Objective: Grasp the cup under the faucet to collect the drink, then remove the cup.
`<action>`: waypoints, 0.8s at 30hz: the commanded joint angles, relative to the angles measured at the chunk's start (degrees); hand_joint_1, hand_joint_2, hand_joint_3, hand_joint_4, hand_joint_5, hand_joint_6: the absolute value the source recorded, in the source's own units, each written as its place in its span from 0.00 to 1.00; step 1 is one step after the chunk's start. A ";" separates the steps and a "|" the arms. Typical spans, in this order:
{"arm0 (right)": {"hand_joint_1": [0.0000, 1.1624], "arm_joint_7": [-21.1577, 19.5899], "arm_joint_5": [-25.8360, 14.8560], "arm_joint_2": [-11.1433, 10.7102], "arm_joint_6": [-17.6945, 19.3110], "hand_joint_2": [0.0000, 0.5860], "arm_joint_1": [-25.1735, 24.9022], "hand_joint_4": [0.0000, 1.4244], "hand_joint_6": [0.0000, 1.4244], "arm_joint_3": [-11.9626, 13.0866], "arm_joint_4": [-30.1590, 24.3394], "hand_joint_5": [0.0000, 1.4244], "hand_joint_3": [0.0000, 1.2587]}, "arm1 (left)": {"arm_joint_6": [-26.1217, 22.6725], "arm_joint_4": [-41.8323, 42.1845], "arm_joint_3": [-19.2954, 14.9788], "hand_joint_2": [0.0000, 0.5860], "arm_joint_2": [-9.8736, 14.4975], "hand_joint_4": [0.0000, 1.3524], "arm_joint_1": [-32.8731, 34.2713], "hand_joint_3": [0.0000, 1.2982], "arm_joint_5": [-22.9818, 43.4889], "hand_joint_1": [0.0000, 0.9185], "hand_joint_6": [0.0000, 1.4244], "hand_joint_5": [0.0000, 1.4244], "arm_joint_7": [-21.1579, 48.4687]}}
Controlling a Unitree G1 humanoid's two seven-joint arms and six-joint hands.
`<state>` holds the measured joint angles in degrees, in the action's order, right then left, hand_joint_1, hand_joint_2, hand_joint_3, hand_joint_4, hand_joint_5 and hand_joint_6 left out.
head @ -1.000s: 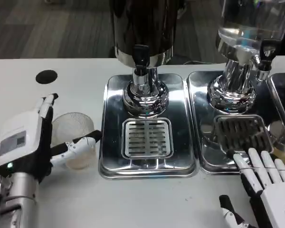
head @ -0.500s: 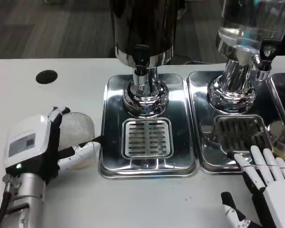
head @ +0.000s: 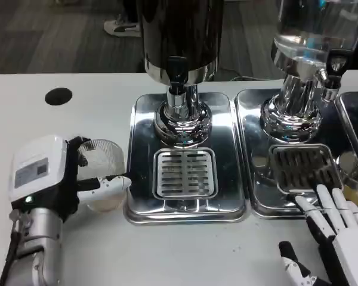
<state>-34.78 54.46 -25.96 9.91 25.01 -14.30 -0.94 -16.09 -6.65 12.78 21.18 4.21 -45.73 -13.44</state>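
Fingers of the left hand [head: 53,179] have closed around the cup [head: 102,173], gripping it.

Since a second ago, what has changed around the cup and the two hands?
The left hand has moved right and closed in on the cup: its fingers now wrap around it, where before they stood open beside it. The cup stays on the table, left of the tray, not yet under the faucet. The right hand stays open at the second tray's front edge, barely shifted.
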 commanded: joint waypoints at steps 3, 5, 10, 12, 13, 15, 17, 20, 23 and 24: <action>0.18 -0.90 -0.58 -0.35 1.16 0.68 -0.21 0.00 0.07 0.42 1.28 0.00 0.15 | 0.53 0.42 0.43 0.00 -1.25 0.52 -2.42 0.55 -0.56 0.73 0.91 0.65 -3.76; 0.19 -1.09 -0.61 -0.34 1.30 0.68 -0.08 0.00 0.07 0.48 1.33 0.00 0.15 | 0.66 1.34 0.24 0.00 -1.50 0.52 -2.98 0.56 -0.67 0.72 0.91 0.65 -4.73; 0.19 -1.40 -0.68 -0.39 1.54 0.69 0.24 0.00 0.07 0.56 1.24 0.00 0.16 | 0.66 3.47 0.00 0.00 -1.80 0.52 -3.58 0.57 -0.89 0.72 0.91 0.65 -5.47; 0.19 -1.54 -0.62 -0.42 1.59 0.69 0.39 0.00 0.07 0.59 1.09 0.00 0.16 | 0.64 4.26 0.03 0.00 -1.78 0.52 -3.68 0.57 -1.04 0.71 0.91 0.65 -5.32; 0.19 -1.58 -0.60 -0.42 1.60 0.69 0.44 0.00 0.07 0.60 1.04 0.00 0.16 | 0.61 4.73 0.08 0.00 -1.79 0.52 -3.76 0.57 -1.17 0.71 0.91 0.65 -5.27; 0.19 -1.60 -0.47 -0.51 1.65 0.69 0.59 0.00 0.07 0.63 0.86 0.00 0.16 | 0.35 6.27 0.19 0.00 -1.96 0.53 -4.03 0.57 -1.58 0.70 0.91 0.65 -5.24; 0.19 -1.59 -0.18 -0.73 1.72 0.69 0.73 0.00 0.07 0.70 0.52 0.00 0.16 | 0.09 7.30 0.22 0.00 -2.04 0.53 -4.21 0.57 -1.74 0.70 0.91 0.65 -5.14; 0.19 -1.71 -0.07 -0.91 1.89 0.69 1.04 0.00 0.07 0.96 -0.28 0.00 0.16 | -0.17 9.67 0.23 0.00 -2.01 0.53 -4.43 0.57 -2.07 0.70 0.91 0.65 -4.45; 0.19 -2.11 0.34 -0.81 1.70 0.69 1.29 0.00 0.07 1.00 -0.72 0.00 0.16 | -0.36 11.43 0.56 0.00 -1.93 0.53 -4.13 0.57 -2.90 0.70 0.91 0.65 -3.41; 0.19 -2.60 0.98 -0.67 1.46 0.69 1.53 0.00 0.07 0.87 -1.17 0.00 0.16 | -0.60 11.98 0.84 0.00 -2.00 0.53 -3.65 0.57 -3.46 0.69 0.91 0.65 -2.78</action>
<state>-35.82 54.61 -26.59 11.40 26.00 -13.73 -0.71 -16.58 3.26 12.90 19.25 -0.29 -47.80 -17.27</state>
